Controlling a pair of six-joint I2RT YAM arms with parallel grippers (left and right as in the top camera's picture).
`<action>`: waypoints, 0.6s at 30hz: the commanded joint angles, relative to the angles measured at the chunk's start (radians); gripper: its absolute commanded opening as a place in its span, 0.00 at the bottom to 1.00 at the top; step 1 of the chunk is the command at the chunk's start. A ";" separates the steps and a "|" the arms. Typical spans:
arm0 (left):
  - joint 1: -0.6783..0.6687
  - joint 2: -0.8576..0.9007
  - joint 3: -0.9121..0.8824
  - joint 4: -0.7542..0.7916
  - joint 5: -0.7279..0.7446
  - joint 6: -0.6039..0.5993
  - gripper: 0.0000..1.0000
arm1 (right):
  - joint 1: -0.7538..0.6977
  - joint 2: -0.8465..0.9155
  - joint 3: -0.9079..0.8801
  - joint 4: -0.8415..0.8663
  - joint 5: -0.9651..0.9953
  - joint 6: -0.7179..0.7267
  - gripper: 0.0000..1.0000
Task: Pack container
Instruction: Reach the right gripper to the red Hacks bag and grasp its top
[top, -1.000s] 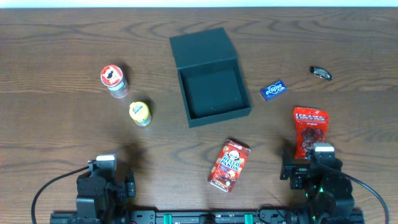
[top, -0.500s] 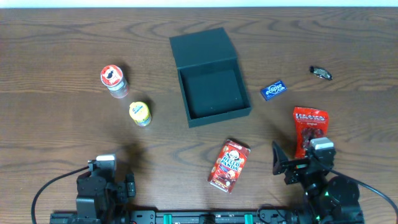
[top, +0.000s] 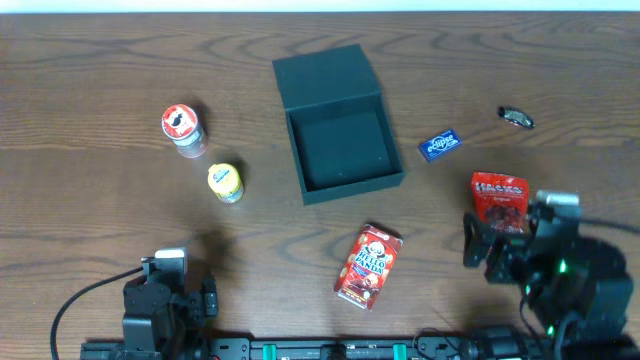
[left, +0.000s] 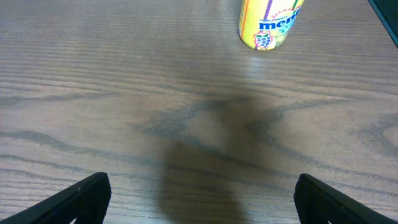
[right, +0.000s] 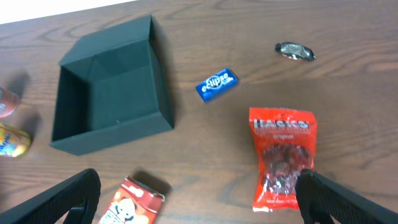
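The container (top: 355, 187) is found just above the middle of the table (top: 100, 230) in the overhead view, with its hinged lid laid flat open toward 12 o'clock. From the right wrist the container (right: 118, 134) is seen at upper left.

Reckoned from it, a blue gum pack (top: 439, 145) lies near at 3 o'clock, and a small dark wrapped item (top: 516, 117) lies farther out at about 2 o'clock. A red snack bag (top: 497, 195) is seen at 4 o'clock, and a red biscuit box (top: 370, 266) lies tilted at 6 o'clock. A red-topped can (top: 182, 128) stands at 9 o'clock and a yellow can (top: 226, 182) at 8 o'clock, both well apart from the container.

The right gripper (right: 198, 186) is placed at about 4 o'clock, beside the bag's lower end; its jaws are spread wide and nothing is held. The left gripper (left: 202, 186) is kept at 7 o'clock by the near edge, jaws likewise wide apart over bare wood, with nothing gripped.
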 joint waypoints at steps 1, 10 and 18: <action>0.007 -0.005 -0.029 -0.026 0.012 -0.005 0.95 | -0.007 0.071 0.039 -0.008 -0.026 0.013 0.99; 0.006 -0.005 -0.029 -0.026 0.012 -0.005 0.95 | -0.008 0.193 0.037 -0.042 0.056 0.076 0.99; 0.007 -0.005 -0.029 -0.026 0.012 -0.005 0.95 | -0.074 0.360 0.037 -0.061 0.293 0.175 0.99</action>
